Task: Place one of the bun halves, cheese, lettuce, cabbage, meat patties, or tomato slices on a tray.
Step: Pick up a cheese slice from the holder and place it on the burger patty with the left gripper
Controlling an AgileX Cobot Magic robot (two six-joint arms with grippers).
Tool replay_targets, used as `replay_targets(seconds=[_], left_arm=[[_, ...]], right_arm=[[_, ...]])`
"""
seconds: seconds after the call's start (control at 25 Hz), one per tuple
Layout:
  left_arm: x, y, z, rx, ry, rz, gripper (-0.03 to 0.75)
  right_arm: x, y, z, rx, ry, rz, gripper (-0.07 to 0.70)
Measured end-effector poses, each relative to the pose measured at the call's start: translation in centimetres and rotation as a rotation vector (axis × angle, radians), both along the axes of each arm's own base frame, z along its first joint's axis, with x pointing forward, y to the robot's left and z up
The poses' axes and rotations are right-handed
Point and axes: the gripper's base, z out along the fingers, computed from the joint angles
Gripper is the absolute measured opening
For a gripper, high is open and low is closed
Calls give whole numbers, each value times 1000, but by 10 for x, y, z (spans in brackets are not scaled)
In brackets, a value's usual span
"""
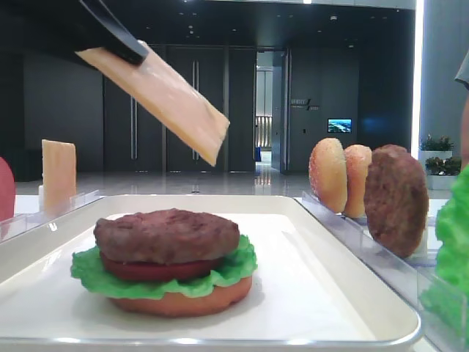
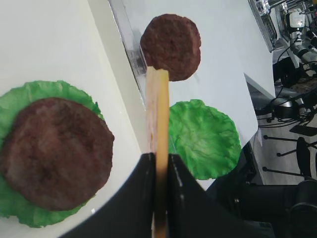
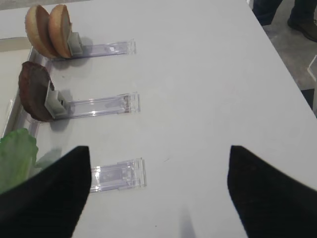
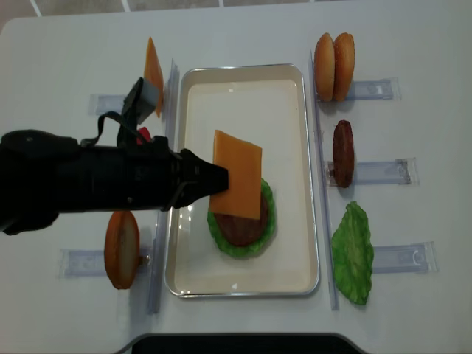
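From above, the cheese (image 4: 237,175) covers the upper part of the patty (image 4: 242,227) on the tray (image 4: 243,88), and the arm hides the slice's left edge. In the left wrist view the cheese shows edge-on only, its near end blurred between the fingers (image 2: 141,198). In the right wrist view the lettuce (image 3: 15,153) is cut off at the left edge, and only two dark fingertips (image 3: 49,198) show at the bottom.
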Motion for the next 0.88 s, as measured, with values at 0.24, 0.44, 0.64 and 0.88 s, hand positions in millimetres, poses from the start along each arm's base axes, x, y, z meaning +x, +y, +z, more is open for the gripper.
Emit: replay_targets(seconds=[0.24,0.44,0.64,0.88], left_arm=[[2,-4,-12,-19,84,-13,34],[4,-5,-19,-20,138,-4,34],[5,-6,-25,-15,179,7,34],[5,-5,-28,5,203,27,34]], right_arm=[[0,0,0,0,0,0,539],[0,0,0,0,0,0,539],[0,0,0,0,0,0,539],[0,0,0,0,0,0,539]])
